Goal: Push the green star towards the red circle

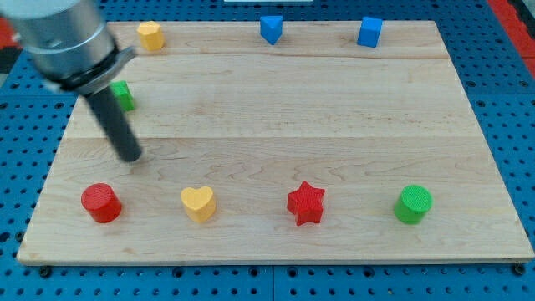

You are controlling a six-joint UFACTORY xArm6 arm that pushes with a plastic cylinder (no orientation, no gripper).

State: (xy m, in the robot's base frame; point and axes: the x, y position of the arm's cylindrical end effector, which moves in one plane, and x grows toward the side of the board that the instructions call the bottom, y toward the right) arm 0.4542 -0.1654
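Note:
The green star (124,94) lies near the board's left edge, partly hidden behind my rod. The red circle (101,202) stands at the view's bottom left. My tip (131,156) rests on the board below and slightly right of the green star, above and slightly right of the red circle, touching neither.
Along the bottom row stand a yellow heart (198,203), a red star (306,203) and a green circle (413,204). At the top edge are a yellow block (150,35) and two blue blocks (271,28) (369,32). The wooden board (334,117) lies on a blue pegboard.

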